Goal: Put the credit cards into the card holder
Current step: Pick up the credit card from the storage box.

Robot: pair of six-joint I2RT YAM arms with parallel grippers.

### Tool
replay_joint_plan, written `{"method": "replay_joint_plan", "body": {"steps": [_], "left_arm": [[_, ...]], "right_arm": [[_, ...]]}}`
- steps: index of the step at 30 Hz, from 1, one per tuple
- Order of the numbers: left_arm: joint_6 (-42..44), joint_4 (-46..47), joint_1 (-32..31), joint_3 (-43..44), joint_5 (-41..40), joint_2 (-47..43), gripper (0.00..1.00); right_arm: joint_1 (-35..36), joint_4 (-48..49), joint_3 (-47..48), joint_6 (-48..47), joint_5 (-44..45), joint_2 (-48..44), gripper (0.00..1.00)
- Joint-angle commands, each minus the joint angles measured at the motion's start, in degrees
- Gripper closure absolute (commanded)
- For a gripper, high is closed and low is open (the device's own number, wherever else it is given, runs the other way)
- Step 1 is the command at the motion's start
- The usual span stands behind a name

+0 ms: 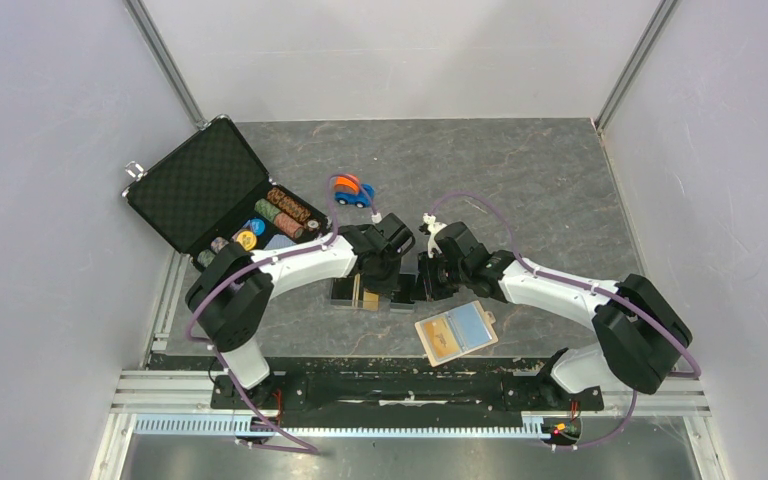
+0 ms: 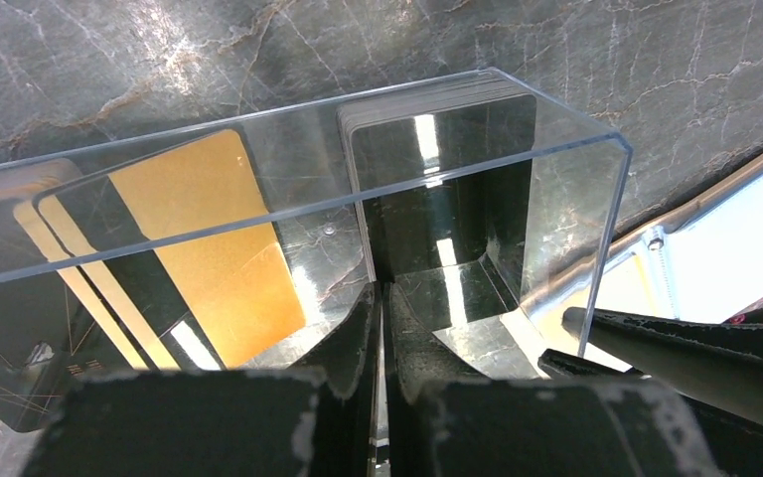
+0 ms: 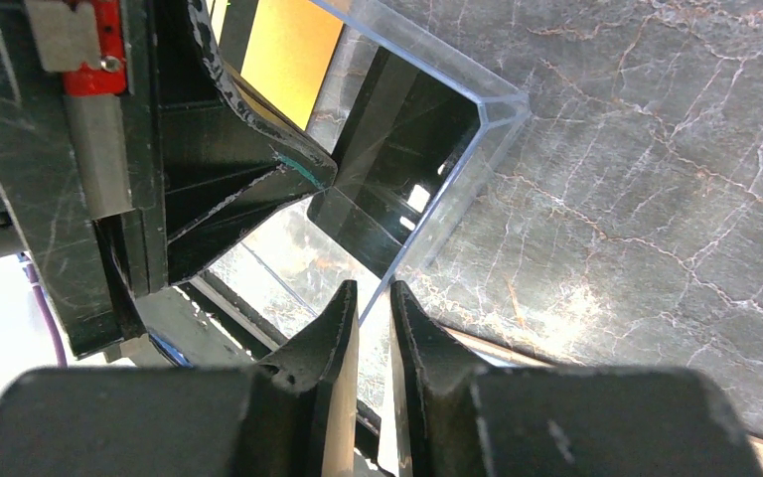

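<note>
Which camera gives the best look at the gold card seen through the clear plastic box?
The left wrist view: the gold card fills much of it, seen through the clear box wall. The right wrist view shows only a corner of it; the top view, a tiny gold speck.

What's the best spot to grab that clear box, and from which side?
Probably one thin upright wall of the clear box, from above its open rim, one finger inside and one outside. The box looks too wide to span, but a wall is thin enough to pinch. The right fingers straddle an end wall that way.
</note>
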Motion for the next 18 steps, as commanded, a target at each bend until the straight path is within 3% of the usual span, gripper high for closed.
{"method": "replay_joint_plan", "body": {"steps": [1, 7, 10, 18], "left_arm": [[0.7, 2.2, -0.8, 1.2, 1.2, -2.1, 0.95], [1.7, -1.9, -2.4, 4.5, -1.9, -1.3, 0.94], [2.0, -2.3, -3.0, 5.3, -1.8, -0.8, 0.79], [1.5, -0.8, -3.5, 5.5, -0.9, -1.3, 0.85]], "right_arm": [[0.4, -1.1, -1.4, -1.0, -0.8, -0.1, 0.84], [0.4, -1.1, -1.6, -1.0, -0.8, -0.2, 0.86], [0.4, -1.0, -1.7, -1.0, -0.9, -0.2, 0.87], [0.4, -0.9, -2.0, -0.9, -0.9, -0.4, 0.88]]}}
